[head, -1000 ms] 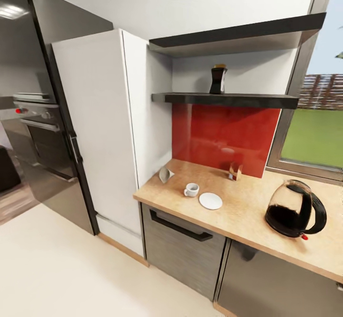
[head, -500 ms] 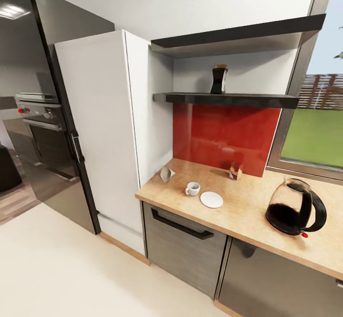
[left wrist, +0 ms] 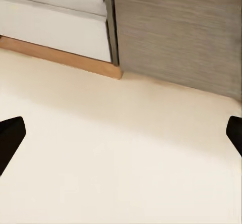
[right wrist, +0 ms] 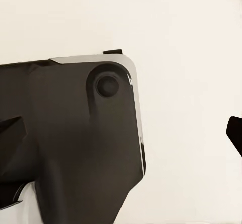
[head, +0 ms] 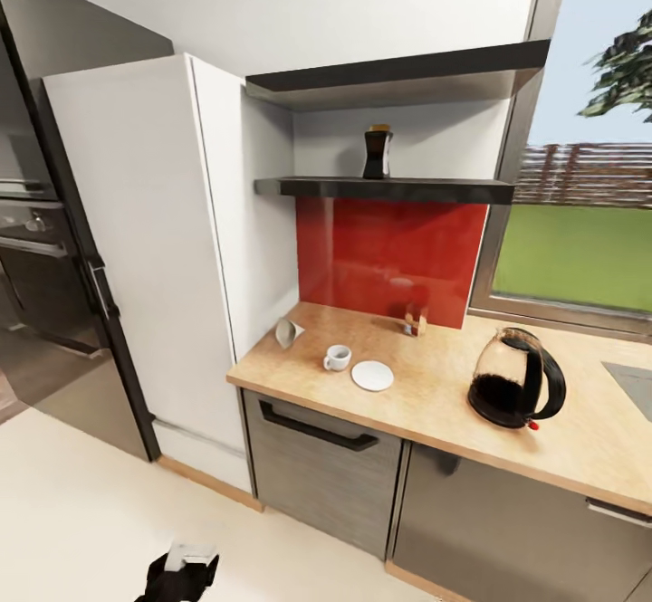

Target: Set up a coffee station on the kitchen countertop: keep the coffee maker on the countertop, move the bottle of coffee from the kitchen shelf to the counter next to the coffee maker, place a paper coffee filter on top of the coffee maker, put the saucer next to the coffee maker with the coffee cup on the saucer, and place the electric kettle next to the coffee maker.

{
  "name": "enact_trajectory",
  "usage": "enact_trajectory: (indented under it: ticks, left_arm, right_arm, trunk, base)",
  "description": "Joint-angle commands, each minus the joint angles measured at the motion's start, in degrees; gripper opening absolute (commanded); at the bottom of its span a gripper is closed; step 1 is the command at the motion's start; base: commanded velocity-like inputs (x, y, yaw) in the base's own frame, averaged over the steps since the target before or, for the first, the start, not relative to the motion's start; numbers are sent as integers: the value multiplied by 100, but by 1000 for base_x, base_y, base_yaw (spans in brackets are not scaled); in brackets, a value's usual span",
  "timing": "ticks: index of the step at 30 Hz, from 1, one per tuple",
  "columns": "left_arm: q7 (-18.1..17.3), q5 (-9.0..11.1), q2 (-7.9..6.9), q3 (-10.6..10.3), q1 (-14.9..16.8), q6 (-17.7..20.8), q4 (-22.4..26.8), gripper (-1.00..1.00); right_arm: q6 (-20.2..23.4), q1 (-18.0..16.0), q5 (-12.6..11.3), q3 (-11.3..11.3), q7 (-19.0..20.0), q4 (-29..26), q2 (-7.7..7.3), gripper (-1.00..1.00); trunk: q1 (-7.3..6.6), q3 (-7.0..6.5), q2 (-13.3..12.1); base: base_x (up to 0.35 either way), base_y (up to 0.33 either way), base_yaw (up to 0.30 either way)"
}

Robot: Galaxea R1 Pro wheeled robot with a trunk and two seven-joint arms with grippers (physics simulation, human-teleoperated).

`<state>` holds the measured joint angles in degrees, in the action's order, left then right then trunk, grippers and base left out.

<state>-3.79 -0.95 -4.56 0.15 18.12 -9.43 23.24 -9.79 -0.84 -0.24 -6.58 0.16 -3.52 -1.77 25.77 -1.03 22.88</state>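
The robot has turned a little, so the whole kitchen looks shifted, but nothing on the light beige wooden countertop (head: 435,407) has moved. The tiny white cup (head: 337,358) sits just beside the flat round white saucer (head: 372,376) near the counter's left end, the round glass kettle (head: 512,391) stands further right, and the dark brown coffee jar (head: 377,151) waits on the black shelf (head: 389,189). The left gripper (left wrist: 121,138) and right gripper (right wrist: 121,133) are both spread wide and hold nothing, so every job is still to do

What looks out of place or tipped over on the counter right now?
The paper coffee filter lies tipped on its side near the tall white cabinet. The coffee cup sits beside the saucer, not on it. Nothing looks spilled or damaged.
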Motion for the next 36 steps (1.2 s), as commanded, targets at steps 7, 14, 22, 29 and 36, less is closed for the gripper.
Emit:
enact_trajectory:
  ticks: [7,14,22,29,36]
  left_arm:
    - [-685,-18,-41,-1,433,839,905,100]
    - [-1690,-23,-161,22,1005,1721,1649,100]
    - [-3362,-36,-512,26,2053,2924,1923,100]
    - [-3478,-36,-590,175,2562,3034,2091,100]
    - [-1227,-30,-521,382,2479,2559,2051,100]
  right_arm:
    - [-23,-4,-2,-31,2,10,1,100]
    - [-23,-4,-2,-28,2,1,1,100]
    - [-23,-4,-2,-28,2,-14,1,100]
    - [-26,-4,-2,-28,2,-24,1,100]
    - [-48,-4,22,-12,-5,-25,-6,100]
  trunk:
    - [2,2,4]
    - [2,2,4]
    - [2,2,4]
    - [2,2,4]
    - [2,2,4]
  base:
    - [0,0,-290]
    - [0,0,-291]
    - [0,0,-291]
    - [0,0,-282]
    - [0,0,-40]
